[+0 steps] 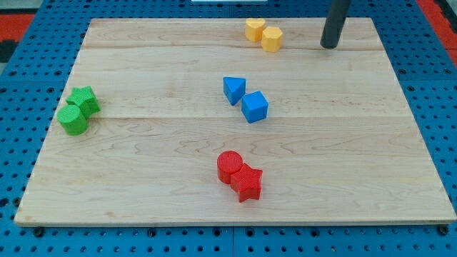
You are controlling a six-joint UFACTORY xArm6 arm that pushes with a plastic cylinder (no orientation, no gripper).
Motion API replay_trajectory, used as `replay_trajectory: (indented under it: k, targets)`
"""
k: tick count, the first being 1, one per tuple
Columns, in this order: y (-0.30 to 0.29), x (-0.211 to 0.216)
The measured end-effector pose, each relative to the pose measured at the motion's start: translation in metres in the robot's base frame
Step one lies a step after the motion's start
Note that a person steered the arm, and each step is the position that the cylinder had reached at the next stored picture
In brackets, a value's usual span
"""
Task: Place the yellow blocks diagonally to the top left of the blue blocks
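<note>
Two yellow blocks sit touching near the board's top edge: a heart-shaped one [254,28] and a hexagonal one [271,38] just to its lower right. A blue triangular block [233,89] and a blue cube [254,106] sit touching near the board's middle, below the yellow pair. My tip [329,45] rests on the board at the top right, apart from the yellow hexagon by roughly a block's width and a half to its right.
A green star block [85,98] and a green cylinder [72,119] touch at the view's left. A red cylinder [230,165] and a red star block [247,182] touch at the bottom middle. The wooden board [143,178] lies on a blue pegboard.
</note>
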State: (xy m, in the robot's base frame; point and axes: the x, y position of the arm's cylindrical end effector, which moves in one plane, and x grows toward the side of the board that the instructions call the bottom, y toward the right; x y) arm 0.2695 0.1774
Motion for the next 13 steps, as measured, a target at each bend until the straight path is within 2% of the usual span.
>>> replay_trajectory:
  k: [1, 2, 4, 5, 6, 7, 9, 10, 11, 12, 13]
  targets:
    - [-0.052, -0.022]
    - [-0.133, -0.027]
    - [-0.070, -0.050]
    - [-0.112, -0.077]
    - [-0.193, -0.065]
    - [-0.225, -0.047]
    - [-0.049, -0.025]
    - [-0.100, 0.035]
    - [-0.141, 0.013]
    - [-0.107, -0.008]
    - [-0.153, -0.036]
